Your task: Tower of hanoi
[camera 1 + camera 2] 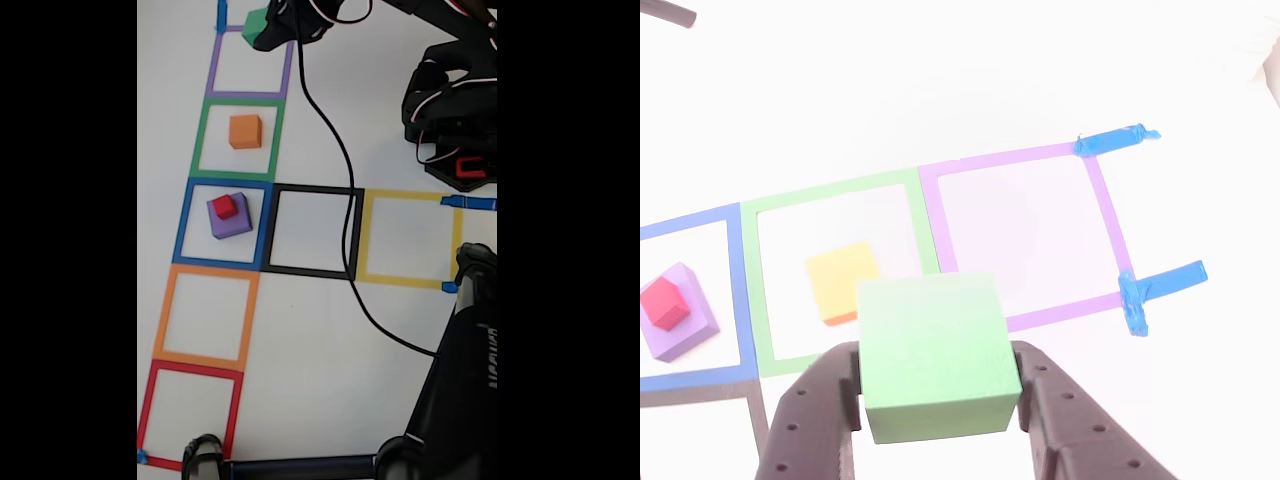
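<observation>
My gripper (938,395) is shut on the green cube (935,355) and holds it up above the table, near the purple tape square (1110,215). In the fixed view the gripper (272,28) and green cube (256,24) sit at the top, over the purple tape square (213,70). The orange cube (245,131) rests inside the green tape square (200,140); it also shows as a yellow cube (840,280) in the other view. The purple cube (231,218) lies in the blue tape square (183,225) with the red cube (225,206) on top.
A black cable (345,200) runs from the gripper down across the black tape square (270,230). Yellow (455,240), orange (165,315) and red (148,405) tape squares lie unoccupied. The arm's base (455,110) stands at the upper right; dark hardware (460,380) fills the lower right.
</observation>
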### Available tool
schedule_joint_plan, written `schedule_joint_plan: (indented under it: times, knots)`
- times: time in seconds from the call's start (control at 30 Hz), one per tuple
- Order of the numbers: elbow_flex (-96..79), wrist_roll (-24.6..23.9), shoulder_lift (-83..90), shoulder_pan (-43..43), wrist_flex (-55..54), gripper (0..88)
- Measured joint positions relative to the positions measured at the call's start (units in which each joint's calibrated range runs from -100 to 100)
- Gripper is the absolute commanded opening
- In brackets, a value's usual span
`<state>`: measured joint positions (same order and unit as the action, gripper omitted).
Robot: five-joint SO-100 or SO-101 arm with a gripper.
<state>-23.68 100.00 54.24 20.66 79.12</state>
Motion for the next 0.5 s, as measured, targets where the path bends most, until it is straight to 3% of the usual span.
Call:
schedule_joint_plan:
  times: [0.2, 0.5]
  knots:
    - [20.9, 0.0, -4.9, 0.0, 15.2, 1.1]
    - [17.8, 0.0, -3.7, 2.5, 16.0, 1.1]
